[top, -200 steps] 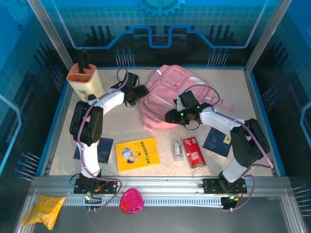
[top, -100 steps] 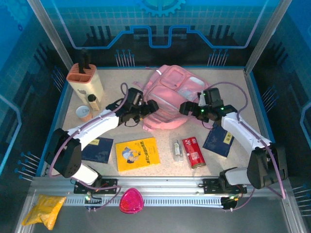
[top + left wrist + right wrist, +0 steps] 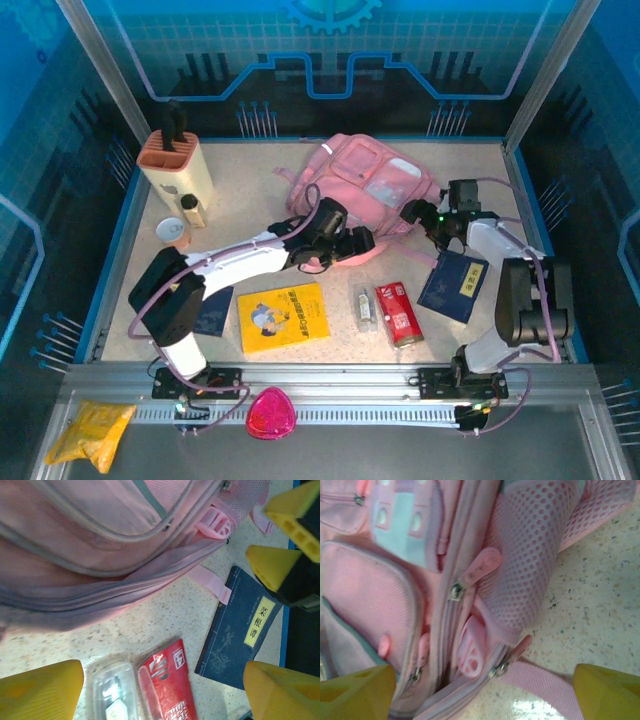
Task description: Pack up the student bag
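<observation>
Left pincer [image 3: 160, 695]: wide, nothing between its yellow fingers [image 3: 42, 690]. In my top view it hangs just off the near edge of the student bag [image 3: 365, 185], well above the counter [image 3: 250, 190].

Under it in the left wrist view: a clear plastic case [image 3: 112, 690] and a red packet [image 3: 165, 685] side by side. A blue book [image 3: 240, 635] with a yellow label lies to their right. A pink strap end [image 3: 220, 587] lies just beside that book's corner.

Right pincer [image 3: 485, 690]: also wide, gripping nothing. It's at the bag's right side, over the mesh side pocket [image 3: 530, 555] and the zipper pulls [image 3: 455, 591]. A pink strap runs out onto the counter below it.

The bag lies flat at the far centre of the counter, front pockets up. I can't tell whether the main zip is open.

Further out:
- A yellow book [image 3: 285, 317] sits near centre, left of the clear case.
- A second dark blue book [image 3: 212, 312] is partly under the left arm [image 3: 240, 262].
- A beige holder [image 3: 178, 165] with an orange top stands far left, with a small bottle [image 3: 191, 210] and a cup [image 3: 172, 232] near it.
- A pink pouch [image 3: 270, 413] and a yellow packet [image 3: 90, 432] sit on the front ledge, off the counter.
</observation>
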